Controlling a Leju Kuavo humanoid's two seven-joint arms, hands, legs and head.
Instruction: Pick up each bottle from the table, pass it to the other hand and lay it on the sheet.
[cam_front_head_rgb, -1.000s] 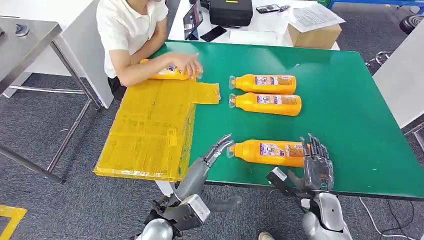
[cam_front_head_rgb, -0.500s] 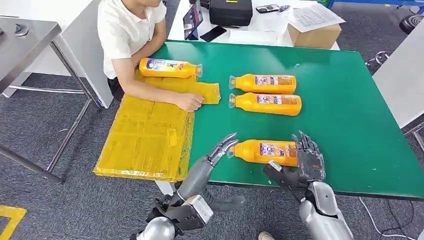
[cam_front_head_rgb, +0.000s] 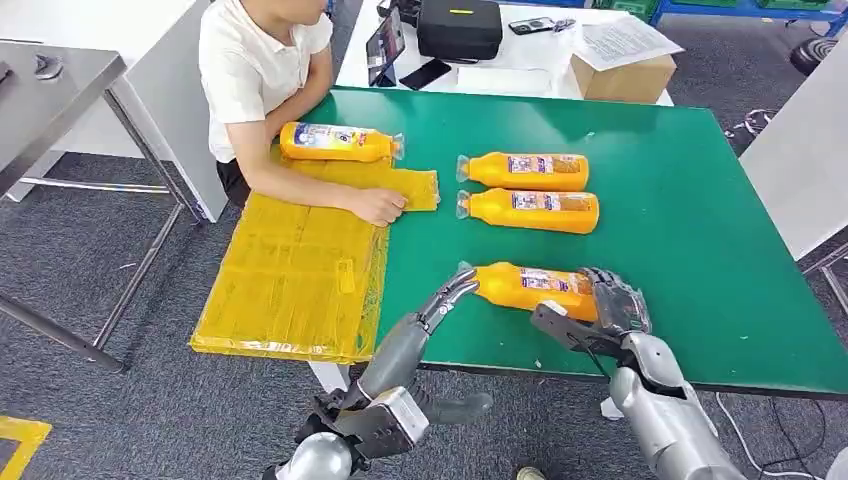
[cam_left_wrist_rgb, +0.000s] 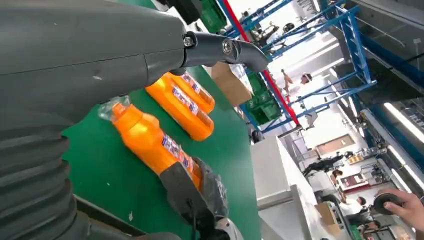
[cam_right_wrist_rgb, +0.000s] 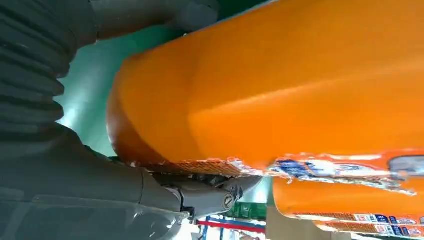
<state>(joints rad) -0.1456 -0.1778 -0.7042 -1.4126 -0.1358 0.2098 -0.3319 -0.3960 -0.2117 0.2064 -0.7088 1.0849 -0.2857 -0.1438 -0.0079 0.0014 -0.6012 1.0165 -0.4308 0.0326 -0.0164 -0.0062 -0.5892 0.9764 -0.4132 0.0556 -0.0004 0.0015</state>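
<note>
Lower centre of frame: orange juice bottle lies on the green counter.
Right hand: wrapped round its base.
Left hand: fingers apart, empty, near cap.
Handling: full, rigid, slick label; grip at base end.

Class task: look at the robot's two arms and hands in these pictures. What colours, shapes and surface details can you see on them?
Both arms are silver metal with rounded, tube-like segments and dark joints. The left robot hand has slim fingers, silver-grey with darker parts. The right robot hand is darker, with black and grey fingers and a thick dark thumb. In the wrist views, each wrist has a grey ribbed cover and a smooth grey thumb with a small screw at its joint.
</note>
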